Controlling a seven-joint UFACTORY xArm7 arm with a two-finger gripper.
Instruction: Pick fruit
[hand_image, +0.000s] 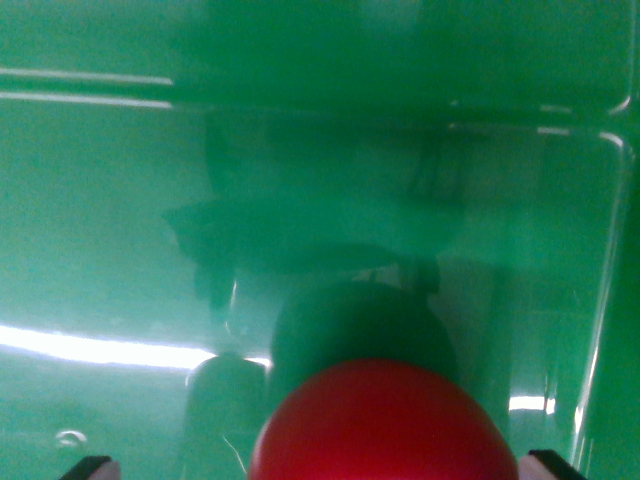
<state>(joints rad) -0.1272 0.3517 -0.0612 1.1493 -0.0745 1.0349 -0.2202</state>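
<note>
At the near edge of the wrist view, a round red fruit (385, 425) fills the bottom centre, blurred and cut off by the lower border. Two dark fingertips (90, 467) of the gripper (320, 468) poke up at the bottom corners, one on the wrist view's left and one on the right, with the fruit sitting between them; they stand wide apart, and whether they actually press the fruit cannot be told. Just beyond the fruit lies its dark round shadow on a glossy green tray (120, 250), along with a murkier reflection of the arm farther back. A bright streak of light crosses the tray on the left. Farther off, the tray's raised rim (615, 300) curves round the far right corner and runs along the back.
</note>
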